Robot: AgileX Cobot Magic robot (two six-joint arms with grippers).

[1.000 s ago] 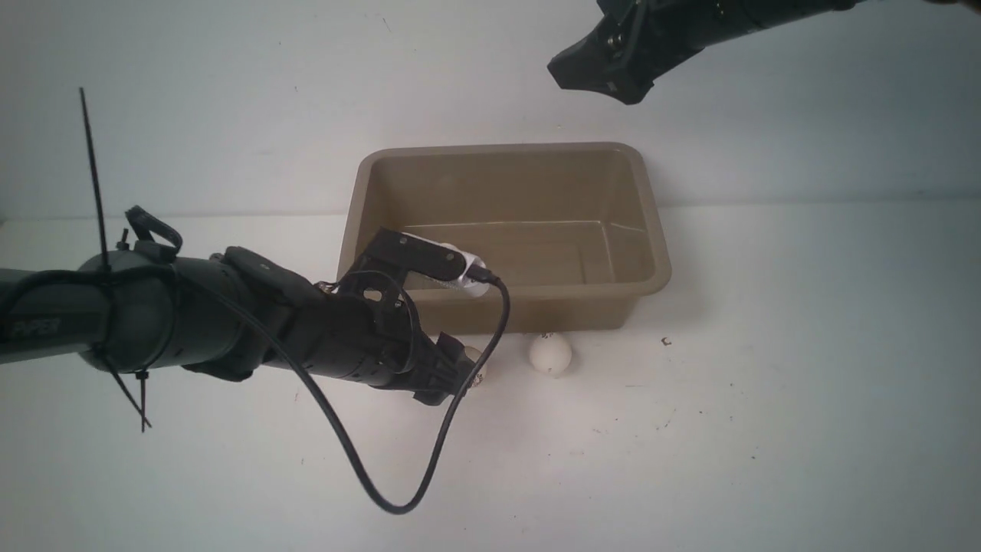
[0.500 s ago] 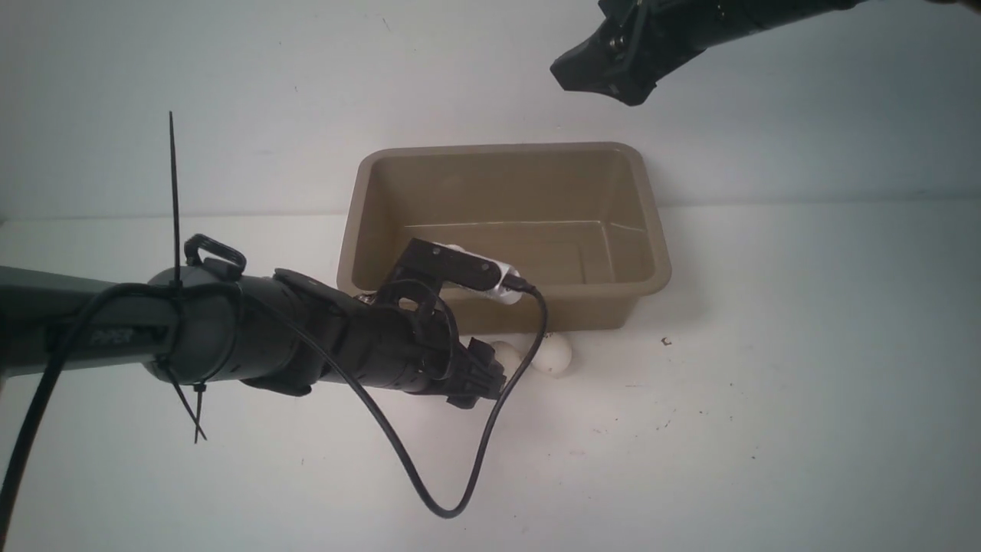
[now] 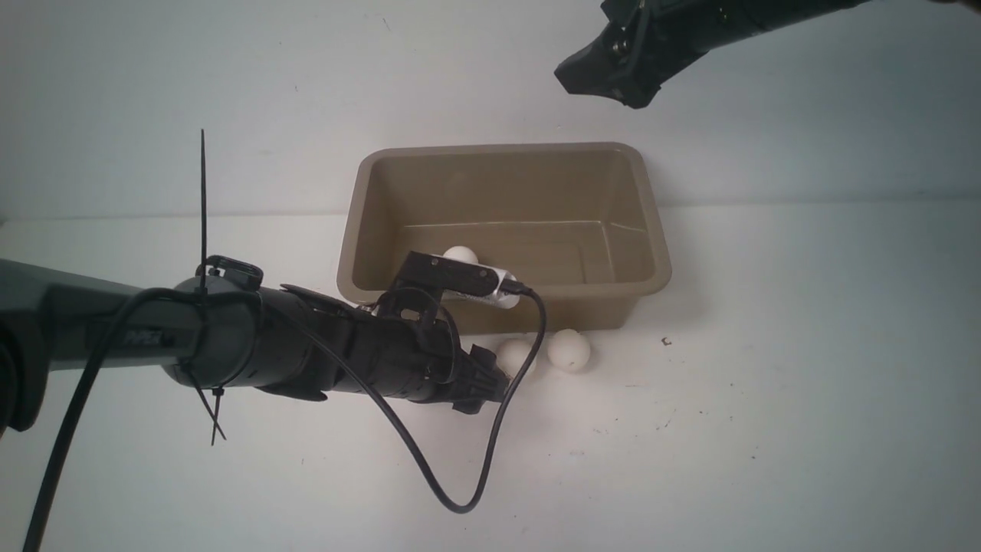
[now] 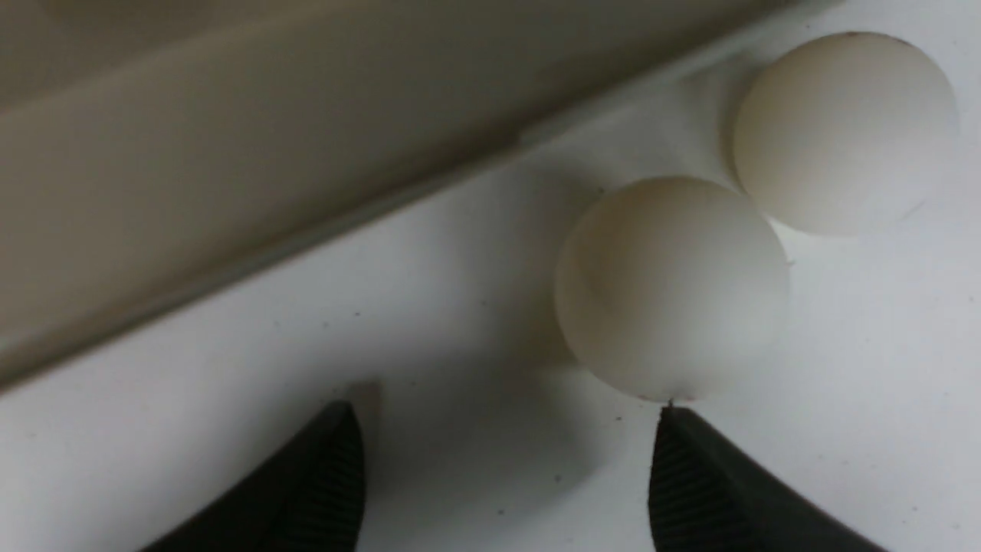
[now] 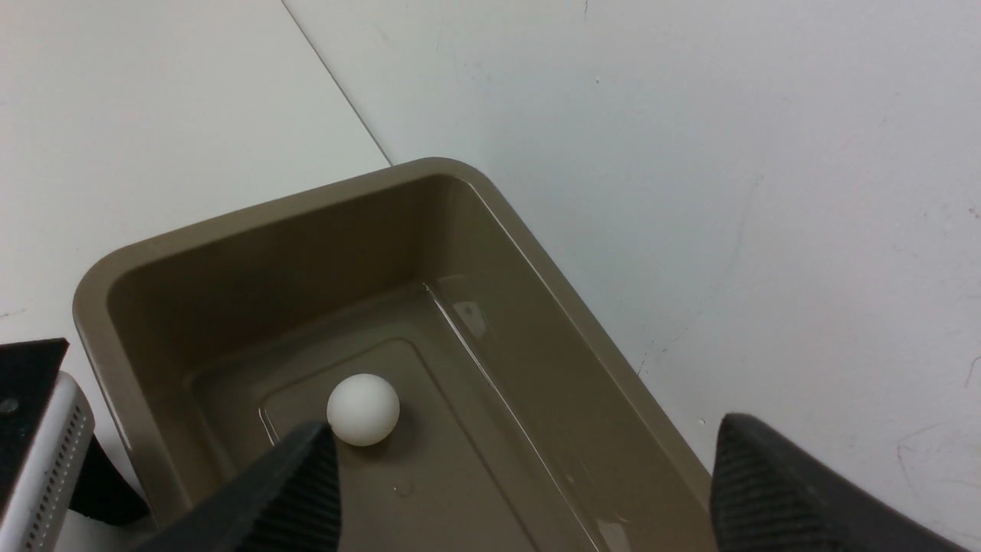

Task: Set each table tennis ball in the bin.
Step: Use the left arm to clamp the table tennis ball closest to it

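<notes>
Two balls (image 4: 672, 288) beside the bin (image 3: 657, 276) look light, smooth and roll-prone, best taken round the middle by the left arm's wide, empty jaws.

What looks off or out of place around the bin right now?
Nothing looks spilled or damaged. One ball is in the bin, while two, the nearer-left and its neighbour, sit outside, just in front. That's unfinished work rather than a fault.

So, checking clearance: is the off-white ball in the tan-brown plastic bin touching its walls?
Apart. The right wrist view shows floor between ball and walls.
</notes>
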